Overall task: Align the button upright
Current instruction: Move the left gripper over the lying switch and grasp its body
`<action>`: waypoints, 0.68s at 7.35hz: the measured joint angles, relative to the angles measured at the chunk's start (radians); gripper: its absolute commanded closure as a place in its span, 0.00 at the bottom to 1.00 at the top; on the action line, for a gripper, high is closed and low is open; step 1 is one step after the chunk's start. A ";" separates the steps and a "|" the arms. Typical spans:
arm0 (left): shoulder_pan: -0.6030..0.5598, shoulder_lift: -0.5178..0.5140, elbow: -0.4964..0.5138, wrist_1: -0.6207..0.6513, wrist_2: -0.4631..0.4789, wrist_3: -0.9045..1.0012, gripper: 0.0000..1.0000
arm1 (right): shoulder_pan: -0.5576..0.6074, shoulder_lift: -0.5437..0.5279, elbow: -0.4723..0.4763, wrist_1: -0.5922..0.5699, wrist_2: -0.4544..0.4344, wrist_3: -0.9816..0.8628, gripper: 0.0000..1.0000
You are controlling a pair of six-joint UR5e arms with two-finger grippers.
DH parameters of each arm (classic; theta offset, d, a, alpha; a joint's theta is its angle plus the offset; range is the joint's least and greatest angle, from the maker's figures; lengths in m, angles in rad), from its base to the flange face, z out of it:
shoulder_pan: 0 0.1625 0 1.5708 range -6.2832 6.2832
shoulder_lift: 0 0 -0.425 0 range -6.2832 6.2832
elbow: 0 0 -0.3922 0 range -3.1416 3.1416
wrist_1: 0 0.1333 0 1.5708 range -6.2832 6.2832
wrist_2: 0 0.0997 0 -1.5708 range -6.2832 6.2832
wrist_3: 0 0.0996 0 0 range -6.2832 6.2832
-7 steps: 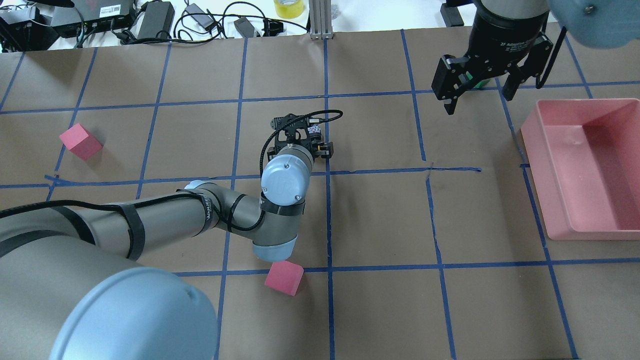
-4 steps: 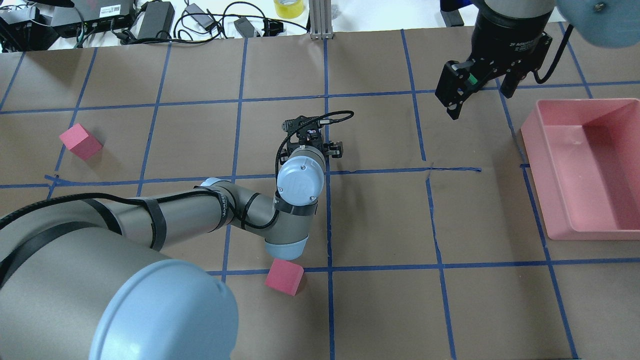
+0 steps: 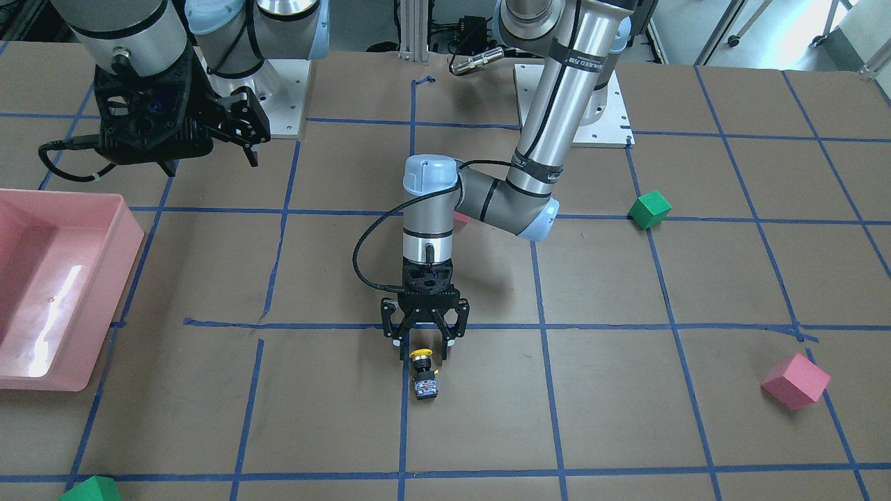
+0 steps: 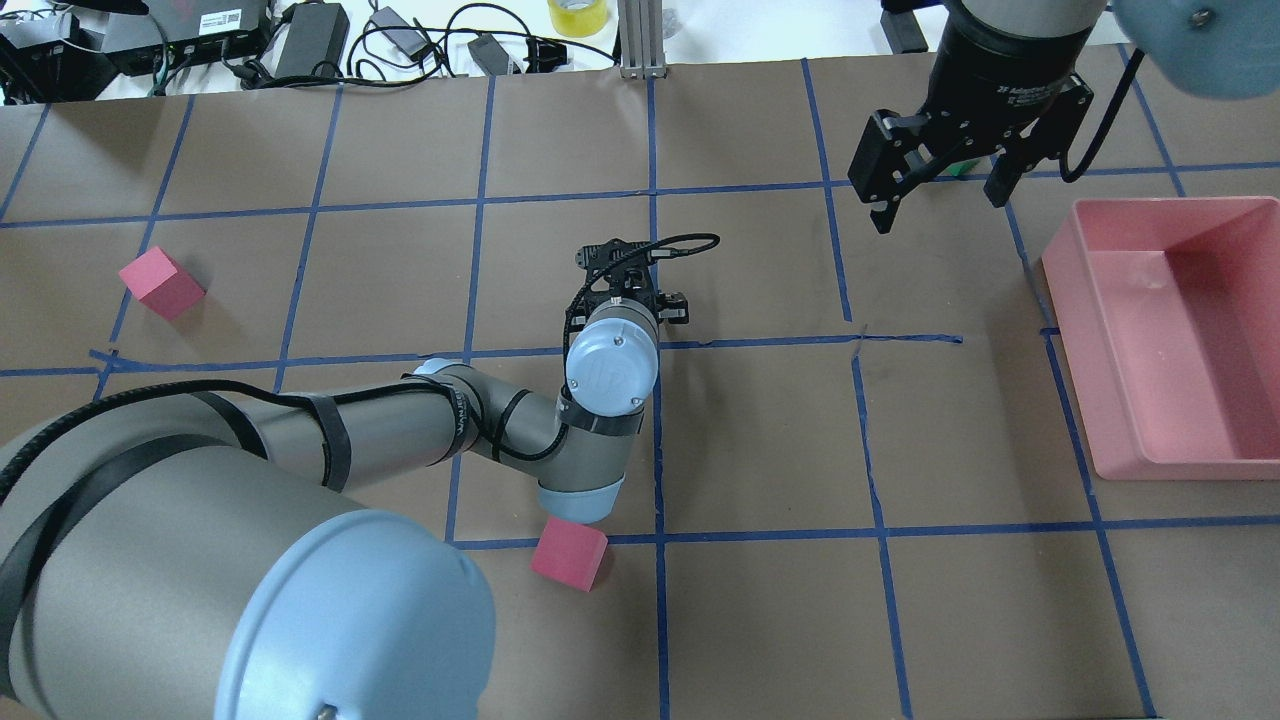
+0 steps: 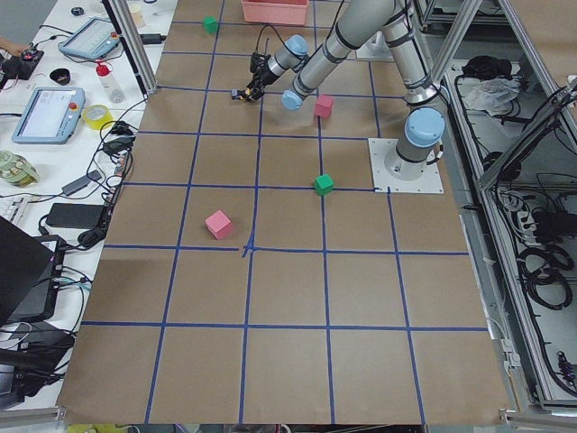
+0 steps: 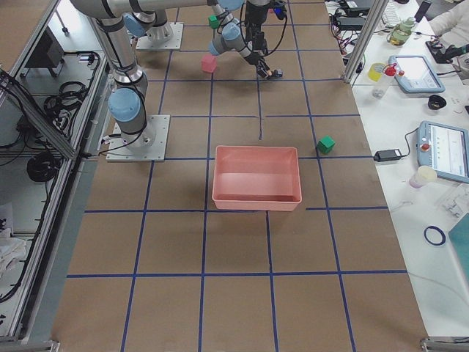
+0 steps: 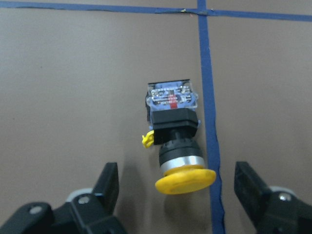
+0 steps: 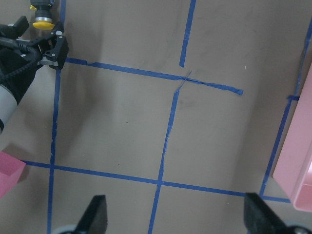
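Button point(image 7: 174, 140) lies on its side on the tabletop point(image 3: 626, 292), just beside a blue tape line point(image 7: 208, 97), yellow cap toward the left pincer point(image 3: 424, 346); that pincer is spread, fingers flanking the cap, not touching; right pincer point(image 4: 938, 205) also spread, well apart, near the pink tray point(image 4: 1190, 470).

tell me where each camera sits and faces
Front: across the table, looking steeply down; both arms.
Overhead: behind the shoulders, looking forward and down; both arms.
Left side: table's left end; left arm nearer.
Right side: right end; right arm nearer.
Left wrist: above button; left end effector.
Right wrist: above the table; right end effector.
Shared: both wrists see the button.
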 measured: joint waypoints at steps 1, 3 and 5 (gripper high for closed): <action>0.000 0.001 0.000 0.000 0.001 0.014 0.93 | 0.000 0.000 0.004 -0.002 0.008 0.034 0.00; -0.001 0.004 0.000 -0.001 0.001 0.033 0.96 | 0.001 0.001 0.008 -0.009 0.009 0.059 0.00; -0.001 0.021 0.001 -0.019 -0.001 0.070 0.96 | 0.002 0.001 0.011 -0.023 0.010 0.064 0.00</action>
